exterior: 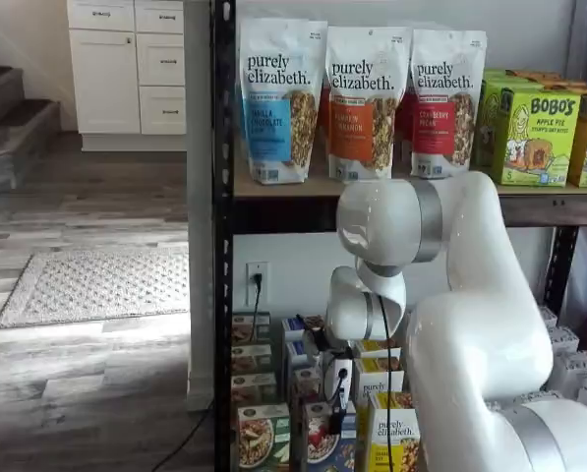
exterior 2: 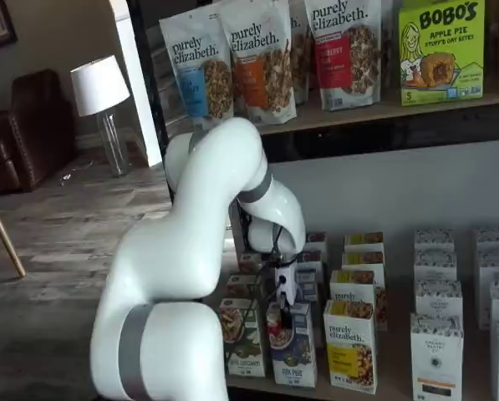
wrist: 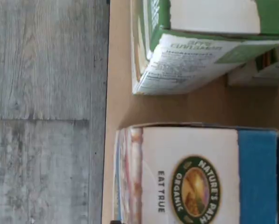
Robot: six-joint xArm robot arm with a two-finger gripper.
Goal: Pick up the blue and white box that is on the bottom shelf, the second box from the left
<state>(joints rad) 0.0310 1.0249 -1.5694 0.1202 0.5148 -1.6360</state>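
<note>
Hovering over the front row of the bottom shelf point(exterior 2: 383, 386), the gripper point(exterior 2: 285, 311) hangs directly above the blue and white box point(exterior 2: 292, 355), its black fingers side-on and too small to show a gap; the jaws stand at their widest setting, and nothing is seen held between them.

In both shelf views the blue and white box stands upright at the front edge of the shelf, between the green-fronted box point(exterior 2: 241, 337) on its left and the yellow "purely elizabeth" box point(exterior 2: 352, 345) on its right, close beside both. The wrist view shows the box top, white with a blue band and a "Nature's Path Organic" emblem, apart from the green-fronted box by a strip of tan shelf board point(wrist: 120, 109). The white arm point(exterior 2: 203, 251) descends from the level of the upper shelf point(exterior 2: 383, 109), which carries granola bags point(exterior 2: 262, 58).
</note>
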